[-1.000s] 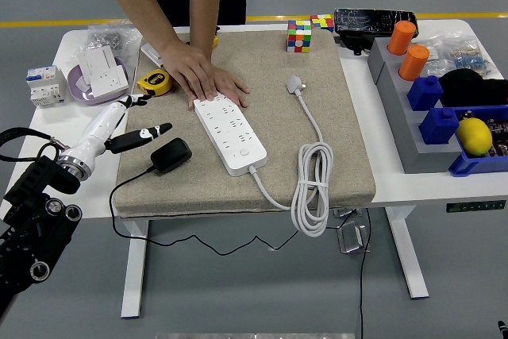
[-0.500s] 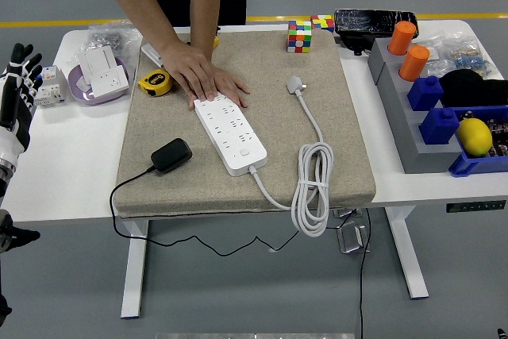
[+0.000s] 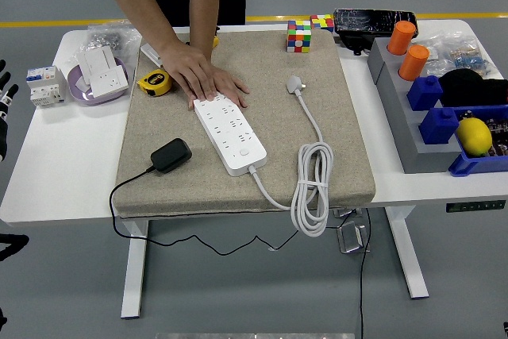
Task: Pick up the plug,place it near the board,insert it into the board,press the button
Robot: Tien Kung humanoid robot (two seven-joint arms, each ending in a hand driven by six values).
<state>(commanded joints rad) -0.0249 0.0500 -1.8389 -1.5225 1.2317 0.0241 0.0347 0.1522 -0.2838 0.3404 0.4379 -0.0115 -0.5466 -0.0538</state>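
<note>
tape measure [image 3: 155,82] yellow, at mat's far-left edge | Rubik's cubes [image 3: 299,36] two, at mat's far edge | purple bowl [image 3: 97,85] with white sockets, table's far-left corner | orange cylinders [image 3: 408,49] on grey block, right side | lemon [image 3: 474,136] in blue tray, right edge | mat [image 3: 349,132] beige, covering table's middle

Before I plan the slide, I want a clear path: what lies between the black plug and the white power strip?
In the head view, only bare beige mat lies between the black plug and the white power strip.
</note>
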